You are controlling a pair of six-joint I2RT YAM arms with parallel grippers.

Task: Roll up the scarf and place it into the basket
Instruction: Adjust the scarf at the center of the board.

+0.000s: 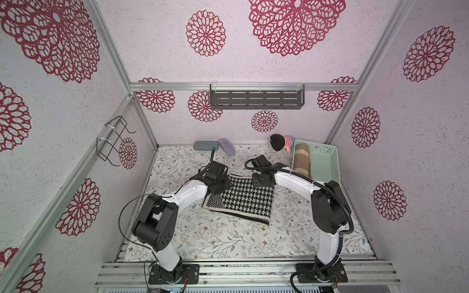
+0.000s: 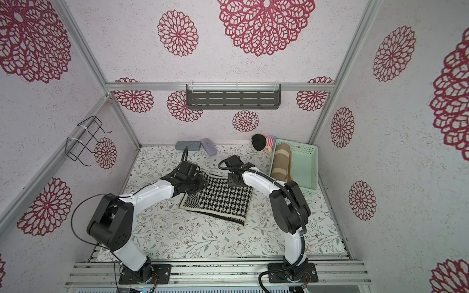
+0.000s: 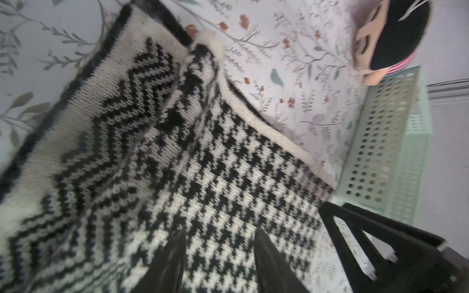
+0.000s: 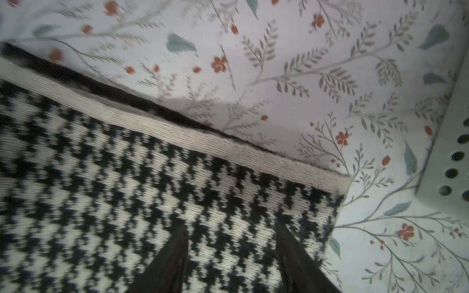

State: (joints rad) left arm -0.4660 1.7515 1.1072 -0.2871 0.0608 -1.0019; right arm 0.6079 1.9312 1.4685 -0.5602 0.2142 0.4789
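The scarf (image 1: 243,200) (image 2: 220,200) is black-and-white houndstooth knit with a zigzag band. It lies folded flat in the middle of the table. My left gripper (image 3: 219,230) is over its far left corner (image 1: 224,184), open, with fabric (image 3: 203,165) showing between the spread fingers. My right gripper (image 4: 231,225) is over the far right corner (image 1: 261,181), also open, above the houndstooth (image 4: 152,203) near its white edge. The mint-green basket (image 1: 327,162) (image 2: 304,165) stands at the back right, just beyond the right gripper; its perforated wall (image 3: 385,142) (image 4: 454,165) shows in both wrist views.
A brown roll (image 1: 302,159) lies inside the basket along its left wall. A plush doll (image 1: 279,144), a grey-blue case (image 1: 205,145) and a lavender case (image 1: 226,146) sit along the back wall. A dark grey shelf (image 1: 256,97) and a black wire rack (image 1: 114,142) hang on the walls.
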